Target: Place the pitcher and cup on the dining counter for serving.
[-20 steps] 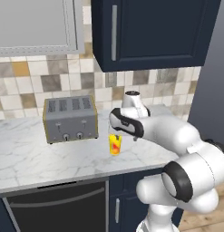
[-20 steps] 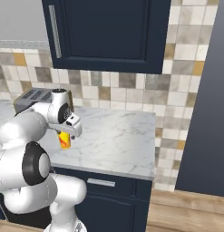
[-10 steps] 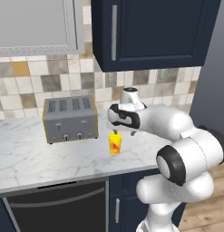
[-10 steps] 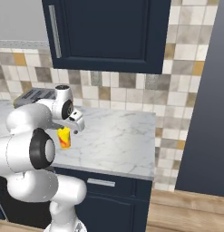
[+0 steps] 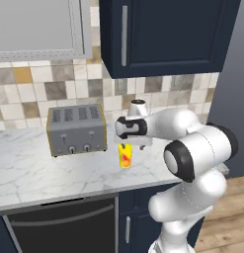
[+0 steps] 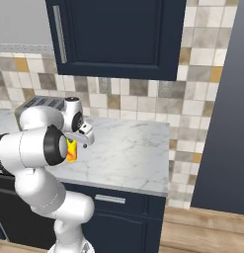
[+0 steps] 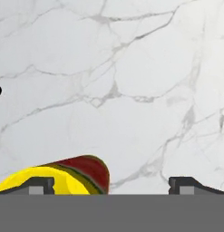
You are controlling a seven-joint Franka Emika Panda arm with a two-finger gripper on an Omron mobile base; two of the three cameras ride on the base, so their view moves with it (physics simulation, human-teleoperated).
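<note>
The cup (image 5: 125, 155), yellow with orange-red blotches, stands upright on a white marble worktop (image 5: 39, 175) to the right of a silver toaster (image 5: 76, 129). Its upper part is hidden behind the gripper (image 5: 129, 146), which hangs directly above it with jaws spread wide, holding nothing. In the right base view the arm covers a small part of the cup (image 6: 71, 150). In the hand view only the cup's rim (image 7: 63, 176) shows, partly behind one fingertip (image 7: 38, 185).
</note>
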